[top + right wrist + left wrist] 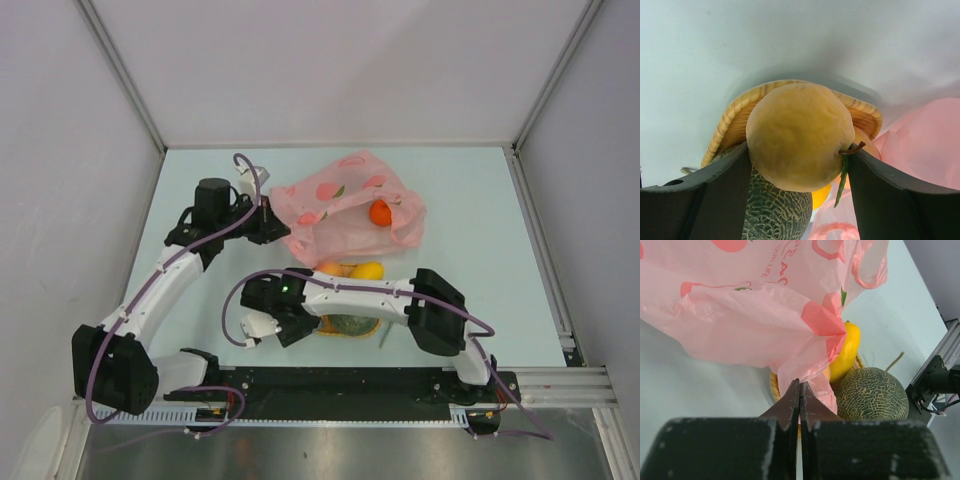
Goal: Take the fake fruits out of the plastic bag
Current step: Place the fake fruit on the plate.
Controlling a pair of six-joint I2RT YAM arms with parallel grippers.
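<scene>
Right wrist: right gripper (799, 154) clamps round tan-yellow fake fruit (800, 127); left gripper (800, 389) pinched closed on translucent pink plastic bag (740, 320).

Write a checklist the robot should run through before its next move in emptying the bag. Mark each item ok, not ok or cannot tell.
1. Right tool holds the peach-coloured fruit securely: ok, one finger presses on each side.
2. Free spot in the woven basket for setting it down: cannot tell; the melon and mango already crowd the basket.
3. Left tool grips the plastic bag: ok, it is shut on a fold.
4. Bag is emptied: not ok; an orange fruit shows inside it.
5. Arms are apart from each other: ok in the top view.
</scene>
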